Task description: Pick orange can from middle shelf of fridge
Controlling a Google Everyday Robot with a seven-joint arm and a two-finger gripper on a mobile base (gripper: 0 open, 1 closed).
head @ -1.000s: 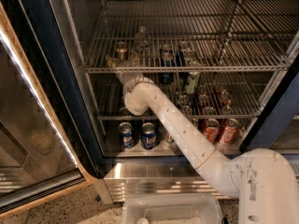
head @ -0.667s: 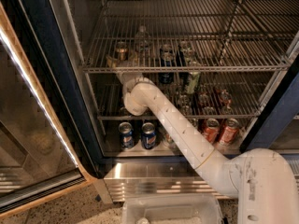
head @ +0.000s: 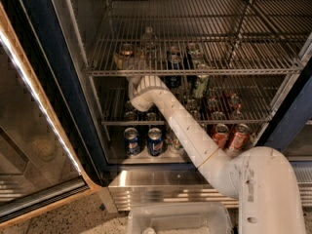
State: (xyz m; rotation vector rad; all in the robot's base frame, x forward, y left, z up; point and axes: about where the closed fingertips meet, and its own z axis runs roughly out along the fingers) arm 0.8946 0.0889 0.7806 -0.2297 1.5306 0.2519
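The fridge stands open, with a dark navy frame and chrome wire racks. The orange can, amber with a silver lid, shows through the rods of the upper rack at the left. My white arm reaches in from the lower right, over the middle shelf and under the upper rack's front rail. My gripper is mostly hidden behind the rods, right at the orange can. Whether it touches the can is hidden.
A clear bottle, several dark cans and a green can stand to the right of the orange can. Blue cans and red-orange cans stand at the bottom. The glass door is open at left.
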